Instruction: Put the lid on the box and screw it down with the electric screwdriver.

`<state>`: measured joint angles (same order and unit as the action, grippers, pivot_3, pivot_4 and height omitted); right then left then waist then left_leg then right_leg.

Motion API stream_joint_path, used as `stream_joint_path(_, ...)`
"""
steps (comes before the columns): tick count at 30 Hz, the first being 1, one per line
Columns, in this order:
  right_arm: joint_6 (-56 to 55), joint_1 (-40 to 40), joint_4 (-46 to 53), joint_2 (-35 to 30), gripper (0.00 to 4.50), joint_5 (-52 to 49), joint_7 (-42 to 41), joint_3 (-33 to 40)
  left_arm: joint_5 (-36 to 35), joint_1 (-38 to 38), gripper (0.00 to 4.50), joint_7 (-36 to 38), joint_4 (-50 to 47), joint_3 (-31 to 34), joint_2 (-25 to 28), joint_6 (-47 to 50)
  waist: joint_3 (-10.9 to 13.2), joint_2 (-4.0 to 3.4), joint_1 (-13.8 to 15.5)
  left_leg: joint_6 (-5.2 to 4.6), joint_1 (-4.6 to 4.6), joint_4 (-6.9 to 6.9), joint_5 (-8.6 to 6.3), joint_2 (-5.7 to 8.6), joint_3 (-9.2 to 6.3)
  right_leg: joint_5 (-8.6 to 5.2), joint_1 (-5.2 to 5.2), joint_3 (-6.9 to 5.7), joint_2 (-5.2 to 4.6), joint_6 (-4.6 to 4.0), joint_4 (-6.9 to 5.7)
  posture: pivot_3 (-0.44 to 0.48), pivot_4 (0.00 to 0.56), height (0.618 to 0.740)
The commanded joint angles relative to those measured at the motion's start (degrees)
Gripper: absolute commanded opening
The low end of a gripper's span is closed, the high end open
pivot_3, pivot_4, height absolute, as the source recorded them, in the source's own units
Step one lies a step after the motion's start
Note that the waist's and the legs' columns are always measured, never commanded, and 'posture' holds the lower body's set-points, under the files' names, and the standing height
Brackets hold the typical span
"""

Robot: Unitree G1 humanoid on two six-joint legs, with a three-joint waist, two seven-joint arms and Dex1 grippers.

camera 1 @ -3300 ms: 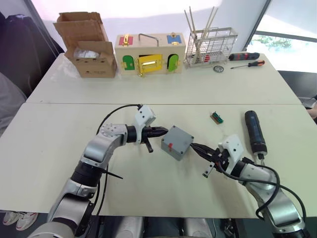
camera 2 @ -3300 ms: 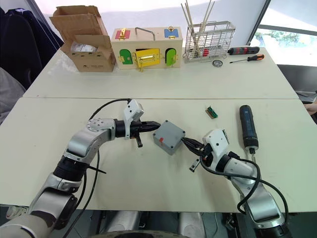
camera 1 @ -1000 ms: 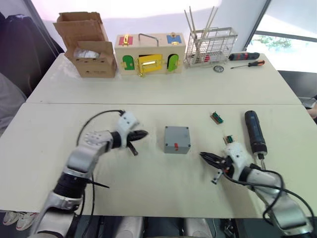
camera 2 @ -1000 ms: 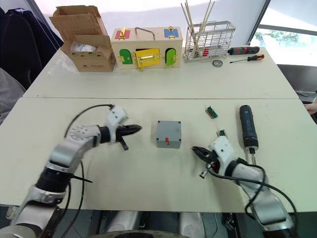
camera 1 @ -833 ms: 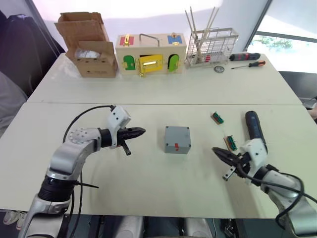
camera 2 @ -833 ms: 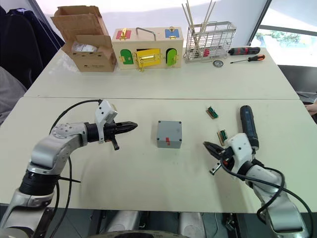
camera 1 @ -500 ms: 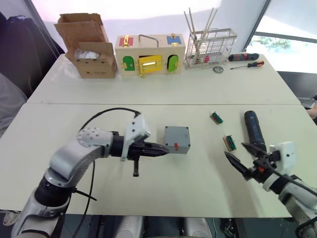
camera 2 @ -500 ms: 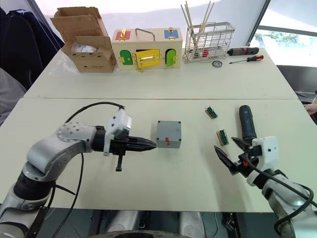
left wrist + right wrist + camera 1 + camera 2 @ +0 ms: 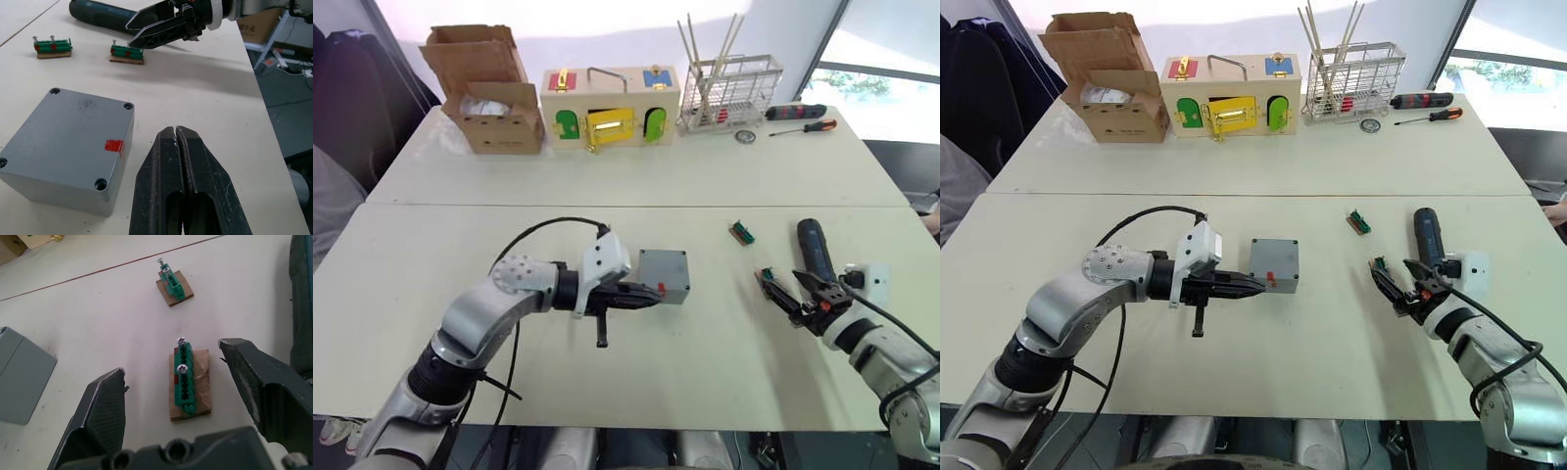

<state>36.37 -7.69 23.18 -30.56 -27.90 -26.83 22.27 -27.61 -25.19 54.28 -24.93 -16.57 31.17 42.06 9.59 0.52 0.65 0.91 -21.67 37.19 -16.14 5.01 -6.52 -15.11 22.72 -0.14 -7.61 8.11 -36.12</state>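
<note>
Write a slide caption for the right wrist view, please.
Open right gripper straddling a green screw holder, a second holder beyond, the grey box off to one side.

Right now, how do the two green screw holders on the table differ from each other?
The near screw holder lies between the open fingers of the right tool, close beside the electric screwdriver; the far screw holder lies apart, beyond it. Both are green strips on brown card, holding two upright screws.

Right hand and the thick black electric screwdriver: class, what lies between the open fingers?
A small green screw holder on brown card lies between the right hand's open fingers; the screwdriver lies beside.
</note>
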Motion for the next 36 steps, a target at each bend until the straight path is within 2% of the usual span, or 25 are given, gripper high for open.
stream_joint_path(1,-0.8,0.5,0.2,-0.8,3.43,0.7,-0.1,-0.4,-1.0,0.2,0.0,-1.0,-2.4,1.2,-0.1,0.0,0.0,0.0,0.0,0.0,0.0,0.0,0.0,0.0,0.0,0.0,0.0,0.0,0.0,0.0,0.0,0.0,0.15,0.734)
stream_joint_path(10,-1.6,1.8,-2.4,-1.1,3.43,2.9,-0.1,-1.8,-1.2,0.4,0.0,-2.6,-2.0,1.2,-0.2,-0.4,0.0,0.0,0.0,0.0,0.0,0.02,0.0,0.01,0.01,0.0,-0.02,0.0,-0.01,0.0,0.0,0.0,0.15,0.734)
stream_joint_path(11,-1.7,1.9,-2.6,-1.1,2.95,3.0,-0.1,-1.9,-1.0,0.4,0.0,-2.7,-1.8,1.2,-0.2,-0.6,0.0,0.0,0.0,0.0,0.0,0.02,0.0,0.01,0.01,0.0,-0.01,0.0,-0.01,0.0,0.0,0.0,0.15,0.734)
stream_joint_path(13,-1.9,2.0,-2.9,-1.0,2.39,3.2,-0.2,-2.0,-0.8,0.3,0.0,-2.8,-1.7,1.0,-0.2,-0.8,0.0,0.0,0.0,0.0,0.0,0.02,0.0,0.01,0.01,0.0,-0.01,0.0,-0.01,0.0,0.0,0.0,0.15,0.734)
stream_joint_path(14,-2.0,2.0,-3.0,-1.0,1.97,3.3,-0.3,-2.1,-0.8,0.4,0.0,-2.8,-1.7,0.9,-0.2,-0.9,0.0,0.0,0.0,0.0,0.0,0.02,0.0,0.02,0.01,0.0,-0.02,0.0,-0.01,0.0,0.0,0.0,0.15,0.734)
stream_joint_path(18,-2.2,2.1,-3.3,-0.8,0.05,3.5,-0.1,-2.0,-0.7,0.5,0.0,-3.0,-1.9,0.8,-0.2,-1.0,0.0,0.0,0.0,0.0,0.0,0.02,0.0,0.02,0.01,0.0,-0.02,0.0,-0.01,0.0,0.0,0.0,0.15,0.734)
stream_joint_path(30,-1.5,1.7,-1.2,0.8,0.05,1.4,1.2,-0.2,-0.7,1.0,0.0,-3.1,-2.0,0.8,0.2,-1.1,0.0,0.0,0.0,0.0,0.0,0.02,0.0,0.01,0.0,0.0,-0.02,0.0,-0.01,0.0,0.0,0.0,0.15,0.734)
stream_joint_path(36,1.3,1.9,3.6,1.9,0.05,-5.2,2.7,4.1,-0.9,0.9,0.0,-2.7,-1.2,1.3,0.3,-1.4,0.0,-0.03,0.1,0.0,-0.01,0.01,0.0,0.01,0.0,0.0,-0.01,0.0,-0.01,0.0,0.0,0.0,0.15,0.734)
